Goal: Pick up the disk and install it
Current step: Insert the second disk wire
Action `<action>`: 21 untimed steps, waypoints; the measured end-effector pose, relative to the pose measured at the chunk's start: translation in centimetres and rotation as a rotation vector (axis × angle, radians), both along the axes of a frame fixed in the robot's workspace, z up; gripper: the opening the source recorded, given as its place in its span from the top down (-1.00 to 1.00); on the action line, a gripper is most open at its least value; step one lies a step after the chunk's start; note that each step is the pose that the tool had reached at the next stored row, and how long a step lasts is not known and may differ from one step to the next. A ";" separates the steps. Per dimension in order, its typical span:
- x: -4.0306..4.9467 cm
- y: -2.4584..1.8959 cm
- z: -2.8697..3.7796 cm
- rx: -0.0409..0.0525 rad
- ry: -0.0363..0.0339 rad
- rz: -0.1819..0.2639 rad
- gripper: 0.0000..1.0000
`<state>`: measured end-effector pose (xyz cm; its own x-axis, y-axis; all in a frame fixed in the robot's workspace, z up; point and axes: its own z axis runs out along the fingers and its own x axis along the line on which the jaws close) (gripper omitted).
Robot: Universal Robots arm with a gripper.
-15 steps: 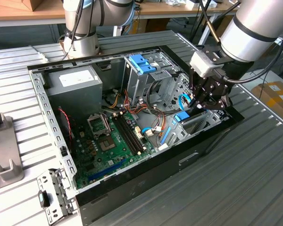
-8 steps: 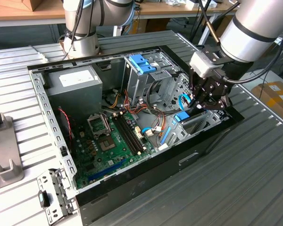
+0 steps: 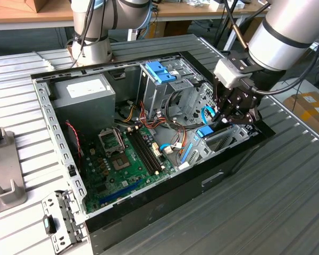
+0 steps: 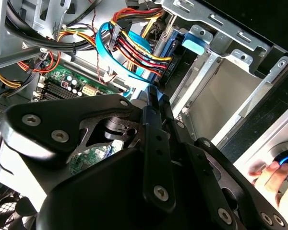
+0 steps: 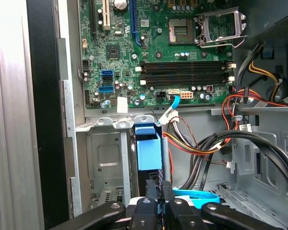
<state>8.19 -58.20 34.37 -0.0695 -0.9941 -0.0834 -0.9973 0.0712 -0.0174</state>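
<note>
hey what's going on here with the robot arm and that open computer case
One of two robot arms has its black gripper lowered into the open computer case at the drive bay, on the exterior view's right. Its fingers are closed on the end of the blue cable, at the end of the flat hard drive with bright blue plastic rails and tab, which stands on edge in the metal bay slot beside the green motherboard. The drive looks partly inserted.

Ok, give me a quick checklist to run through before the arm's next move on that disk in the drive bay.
1. Gripper lined up with the disk: ok, it is right at the disk's end in the first wrist view.
2. Disk in the metal bay: ok, blue tab toward the motherboard.
3. Disk fully seated: cannot tell.
4. Grip on the disk: none, the fingers are closed on the end of the blue cable.
5. Cables clear: not ok, the wire bundle lies close beside the gripper.
</note>
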 end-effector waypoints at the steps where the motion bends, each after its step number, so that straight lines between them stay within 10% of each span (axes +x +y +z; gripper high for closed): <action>1: 0.00 0.00 0.09 0.0002 0.0000 0.000 0.68; 21: 0.00 0.43 0.08 0.0000 0.0001 0.016 0.68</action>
